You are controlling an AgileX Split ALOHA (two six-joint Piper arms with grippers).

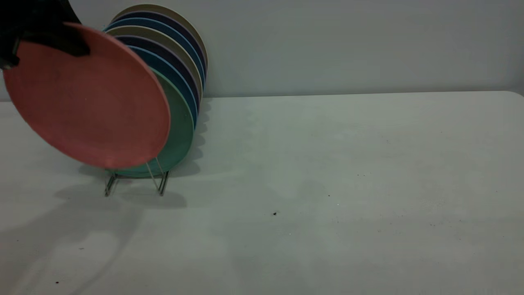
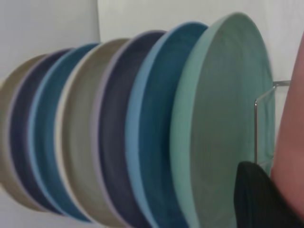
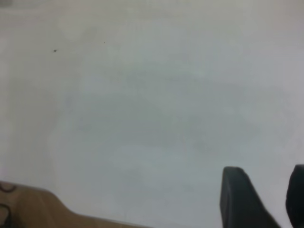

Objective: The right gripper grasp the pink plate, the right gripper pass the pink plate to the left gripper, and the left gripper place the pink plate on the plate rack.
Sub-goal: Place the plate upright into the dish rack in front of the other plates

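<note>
The pink plate (image 1: 86, 102) hangs tilted at the far left, in front of the teal-green plate (image 1: 181, 131). My left gripper (image 1: 75, 46) is shut on its upper rim. The plate's lower edge is just above the front end of the plate rack (image 1: 161, 184); I cannot tell if they touch. In the left wrist view one black finger (image 2: 259, 199) presses the pink plate (image 2: 292, 142), with a rack wire loop (image 2: 256, 128) and the teal-green plate (image 2: 228, 118) right behind. My right gripper (image 3: 266, 190) is open and empty over bare table, outside the exterior view.
Several plates, blue, dark purple and beige (image 1: 172, 53), stand in the rack behind the teal-green one, against the back wall. The white table (image 1: 327, 184) stretches to the right. A brown wooden edge (image 3: 28, 209) shows in the right wrist view.
</note>
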